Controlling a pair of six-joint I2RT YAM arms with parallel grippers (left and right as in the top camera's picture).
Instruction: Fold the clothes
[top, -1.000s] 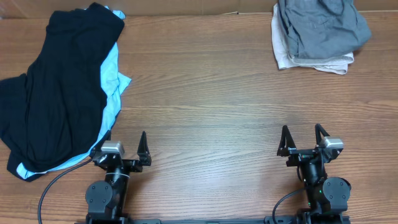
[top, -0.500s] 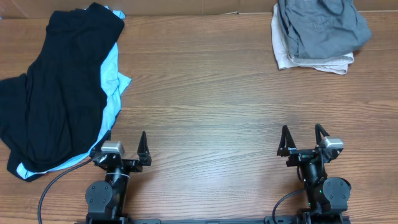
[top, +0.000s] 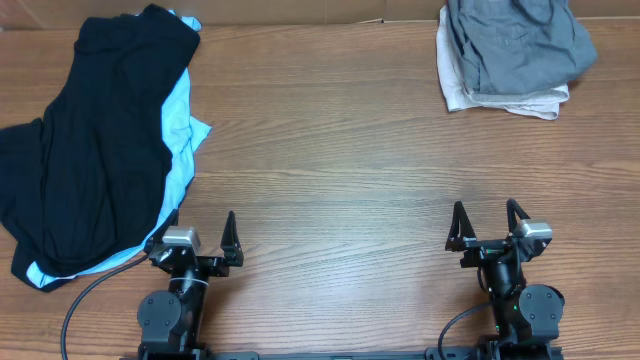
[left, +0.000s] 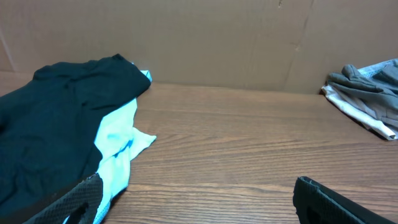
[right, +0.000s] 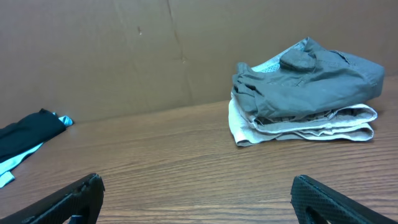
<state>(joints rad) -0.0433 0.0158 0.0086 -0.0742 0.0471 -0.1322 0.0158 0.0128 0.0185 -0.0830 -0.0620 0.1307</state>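
Gaping wide and empty, my left tool (top: 201, 228) and right tool (top: 485, 220) sat at the near edge of the tabletop (top: 330, 150); black clothes (top: 90, 150) lay far left, gray clothes (top: 510, 45) far right.

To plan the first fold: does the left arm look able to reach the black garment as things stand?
Probably yes. The near edge of the black garment lies just beside the left gripper, which is open, and nothing stands between them.

Black garment (top: 90, 140). Light blue garment (top: 178, 120). Plain grey garment (top: 515, 40). Off-white garment (top: 452, 92). Counter (top: 330, 150): brown, wood-grain pattern. Wall (left: 217, 37): plain tan.
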